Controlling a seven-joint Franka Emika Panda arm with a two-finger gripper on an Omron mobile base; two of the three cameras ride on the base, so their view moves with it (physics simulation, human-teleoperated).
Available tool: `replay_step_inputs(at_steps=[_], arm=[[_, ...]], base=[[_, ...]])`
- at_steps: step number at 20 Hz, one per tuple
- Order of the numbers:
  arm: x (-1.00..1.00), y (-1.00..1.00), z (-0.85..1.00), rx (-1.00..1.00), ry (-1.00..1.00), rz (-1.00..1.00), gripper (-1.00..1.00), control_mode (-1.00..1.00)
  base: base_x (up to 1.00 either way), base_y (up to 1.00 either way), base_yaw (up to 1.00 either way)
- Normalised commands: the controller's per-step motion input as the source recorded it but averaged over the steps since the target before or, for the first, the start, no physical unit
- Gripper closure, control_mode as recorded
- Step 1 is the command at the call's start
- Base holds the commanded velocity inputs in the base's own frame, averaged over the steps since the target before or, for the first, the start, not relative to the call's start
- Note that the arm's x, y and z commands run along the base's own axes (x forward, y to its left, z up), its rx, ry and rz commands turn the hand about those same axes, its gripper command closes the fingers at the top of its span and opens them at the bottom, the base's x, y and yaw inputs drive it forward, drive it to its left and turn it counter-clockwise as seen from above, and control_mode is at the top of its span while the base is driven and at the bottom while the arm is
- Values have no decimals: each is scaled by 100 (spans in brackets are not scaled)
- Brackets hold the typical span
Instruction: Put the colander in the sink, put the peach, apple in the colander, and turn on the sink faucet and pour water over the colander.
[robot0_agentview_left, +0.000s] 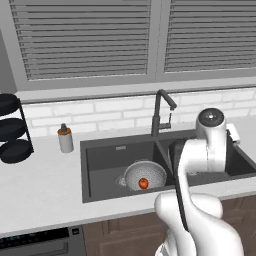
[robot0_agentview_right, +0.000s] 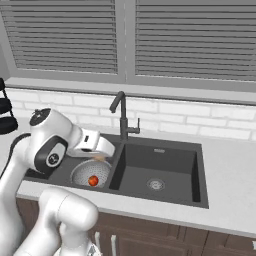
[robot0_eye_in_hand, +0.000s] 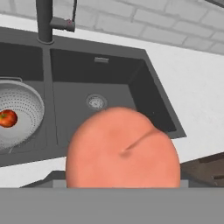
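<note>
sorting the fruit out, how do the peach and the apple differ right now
The peach is pale pink-orange; the apple is darker red with an orange tinge. The peach sits close up at the gripper, in its hold, while the apple lies inside the colander in the sink. In the hand view the peach looms large, the apple tiny. Both are round.

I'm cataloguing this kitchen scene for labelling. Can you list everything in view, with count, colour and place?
sink: one, dark grey, two basins, set in the counter
colander: one, silver, in the left basin
apple: one, red, inside the colander
peach: one, pink-orange, in the gripper
sink faucet: one, dark grey, behind the sink
soap dispenser: one, grey with a brown top, left of the sink
black dishes: three, on a rack, far left
counter: one, white
arm: one, white
gripper: one, closed on the peach, above the left basin
</note>
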Motion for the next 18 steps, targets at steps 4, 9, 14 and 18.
replay_step_inputs(at_steps=[4,9,14,18], arm=[[1,100,-10,3,2,0,100,-100],[33,82,-46,6,11,-1,100,-100],[53,54,-60,7,10,0,100,-100],[59,36,-58,5,16,0,100,-100]], base=[[0,0,0],[0,0,0],[0,0,0],[0,0,0]])
